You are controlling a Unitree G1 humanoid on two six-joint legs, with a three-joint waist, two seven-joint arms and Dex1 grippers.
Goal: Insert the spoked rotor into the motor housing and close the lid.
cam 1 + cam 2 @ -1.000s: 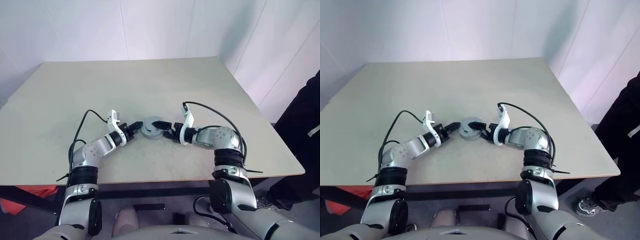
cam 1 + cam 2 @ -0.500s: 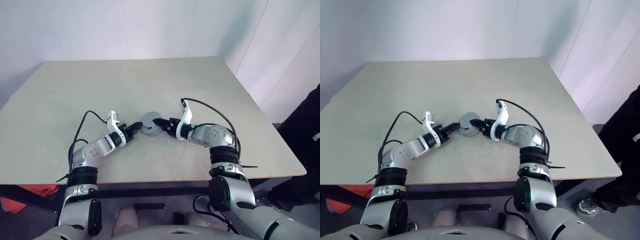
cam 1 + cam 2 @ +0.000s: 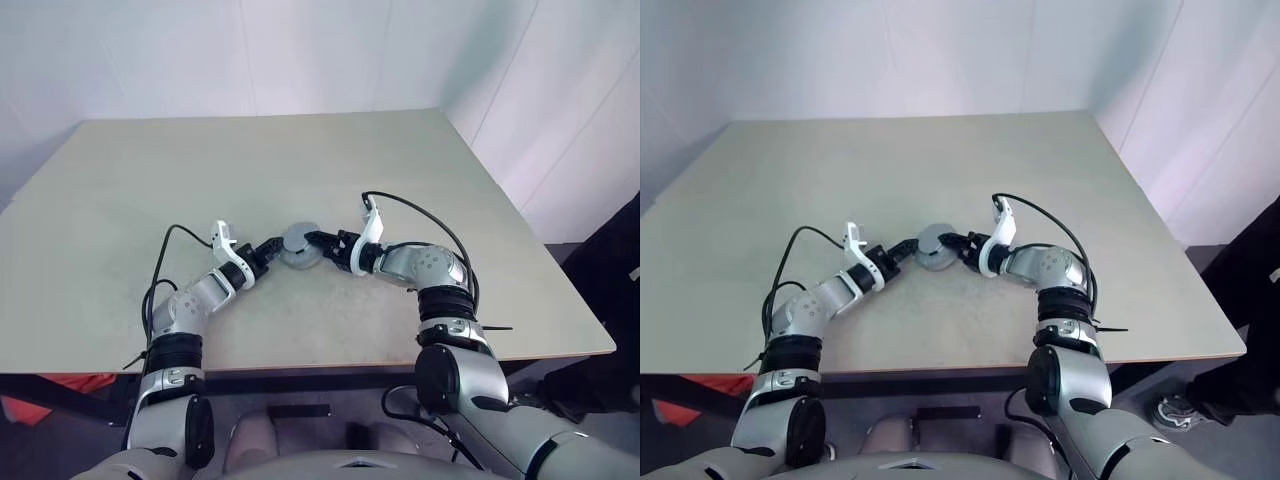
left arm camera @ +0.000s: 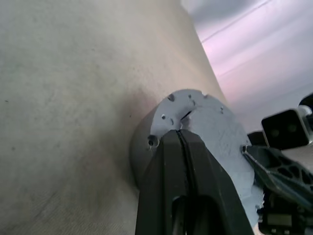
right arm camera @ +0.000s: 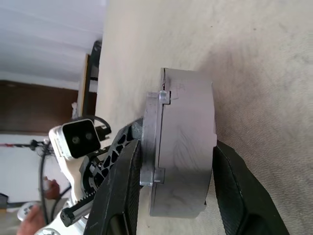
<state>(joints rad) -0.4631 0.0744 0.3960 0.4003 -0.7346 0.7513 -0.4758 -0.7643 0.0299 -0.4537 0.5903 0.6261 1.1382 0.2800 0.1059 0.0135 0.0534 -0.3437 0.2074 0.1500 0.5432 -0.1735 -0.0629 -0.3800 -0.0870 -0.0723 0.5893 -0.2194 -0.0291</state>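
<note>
**Both grippers meeting at the lidded motor housing, mid-table**

Head views. We see the motor housing [image 3: 297, 247], a grey round part with the lid [image 3: 296, 240] seated on top, held just above the beige table [image 3: 300, 160] near its centre. The left gripper [image 3: 272, 245] reaches it from about eight o'clock, the right gripper [image 3: 318, 243] from about four o'clock. A dark-clothed person [image 3: 615, 260] stands at the table's three o'clock edge.

Left wrist view. We find the left gripper's [image 4: 182, 139] two black fingers pressed together with no gap, their tips lying on the lid's [image 4: 215, 127] pale, notched face near its rim. The housing wall [image 4: 139, 147] appears as a dark band under the lid. The other gripper [image 4: 274, 169] touches the lid's far edge.

Right wrist view. We see the right gripper [image 5: 176, 149] clamped across the housing [image 5: 188, 142]: one finger [image 5: 122, 191] lies against the lid side, the other [image 5: 234, 186] against the base side facing the table. The lid [image 5: 150, 137] shows as a thin flange with small tabs, flush on the housing body. The left gripper [image 5: 110, 152] sits just beyond the lid.
</note>
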